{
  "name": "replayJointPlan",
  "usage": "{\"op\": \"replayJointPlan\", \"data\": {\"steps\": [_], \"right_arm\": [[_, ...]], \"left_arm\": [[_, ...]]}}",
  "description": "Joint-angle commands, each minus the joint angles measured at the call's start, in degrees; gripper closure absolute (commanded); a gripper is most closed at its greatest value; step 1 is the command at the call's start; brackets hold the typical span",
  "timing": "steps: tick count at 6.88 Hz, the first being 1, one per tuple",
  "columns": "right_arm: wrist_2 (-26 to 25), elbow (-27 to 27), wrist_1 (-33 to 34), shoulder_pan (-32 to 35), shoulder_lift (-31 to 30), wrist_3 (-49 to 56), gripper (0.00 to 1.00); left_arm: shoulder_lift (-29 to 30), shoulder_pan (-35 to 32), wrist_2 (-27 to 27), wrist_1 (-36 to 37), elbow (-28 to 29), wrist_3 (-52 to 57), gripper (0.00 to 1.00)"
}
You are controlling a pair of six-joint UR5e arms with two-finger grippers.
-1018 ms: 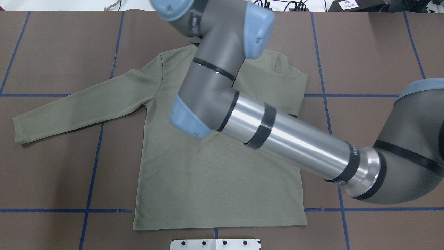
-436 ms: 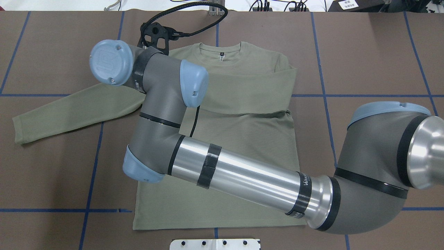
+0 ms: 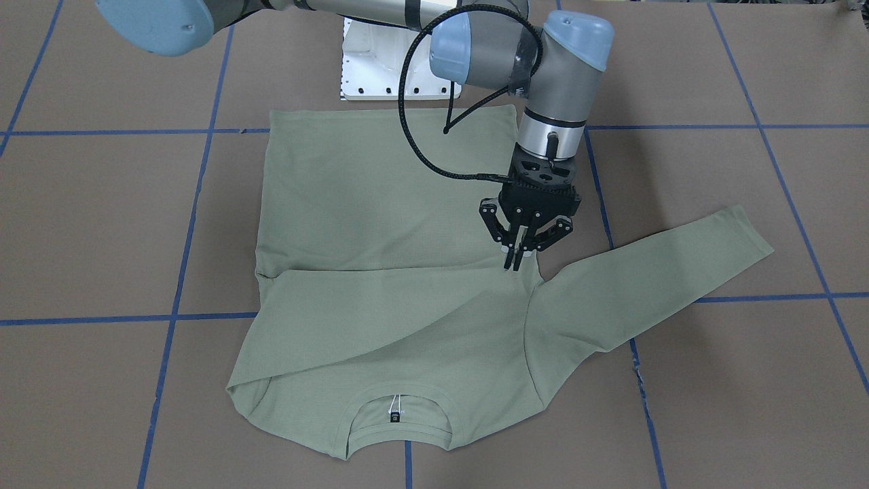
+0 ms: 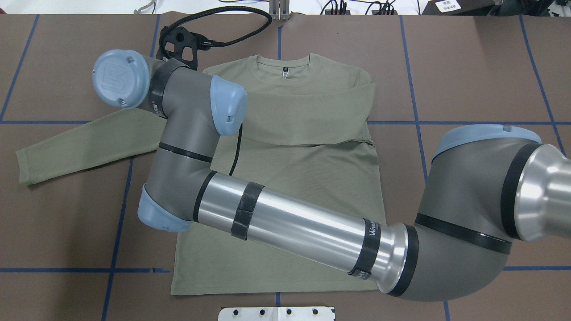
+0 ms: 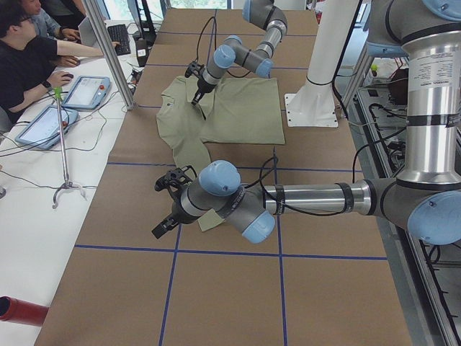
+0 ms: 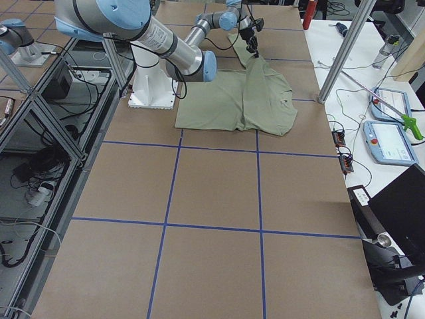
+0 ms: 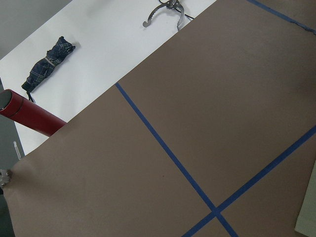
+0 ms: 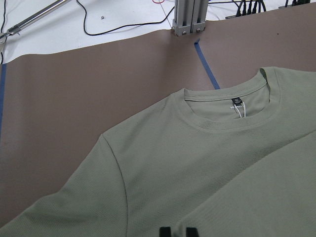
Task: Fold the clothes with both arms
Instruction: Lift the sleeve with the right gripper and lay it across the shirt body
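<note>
- Looking from the front, the right end effector (image 3: 514,263) is pinched narrow on the cuff (image 3: 494,273) of the folded sleeve (image 3: 380,299), apparently holding it. The shirt (image 3: 380,190) lies flat on the desk (image 3: 102,224) beneath.
- Overhead, the right arm (image 4: 290,223) hides it; the other sleeve (image 4: 80,142) stretches away beyond, unfolded.
- From the left end, the left end effector (image 5: 164,209) hovers near that sleeve's tip; its opening I cannot tell.
- At the right wrist, the neck label (image 8: 238,103) sits ahead of the fingertips (image 8: 165,232). Better to lower the cuff until it rests, open, then lift straight up.
</note>
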State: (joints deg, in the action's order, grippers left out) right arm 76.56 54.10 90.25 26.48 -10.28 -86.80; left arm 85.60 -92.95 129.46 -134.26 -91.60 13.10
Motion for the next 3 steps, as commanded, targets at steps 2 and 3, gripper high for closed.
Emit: {"op": "replayJointPlan", "data": {"steps": [2,3], "right_arm": [[1.13,-2.34,-1.3,1.28,4.55,-0.3,0.02],[10.18,-1.73,-0.78,5.21,4.56,0.92,0.01]], "left_arm": [[0.44,0.05,-0.09,0.05,0.81,-0.79,0.0],[1.83,0.05,-0.09,0.13,2.03,-3.58,0.0]]}}
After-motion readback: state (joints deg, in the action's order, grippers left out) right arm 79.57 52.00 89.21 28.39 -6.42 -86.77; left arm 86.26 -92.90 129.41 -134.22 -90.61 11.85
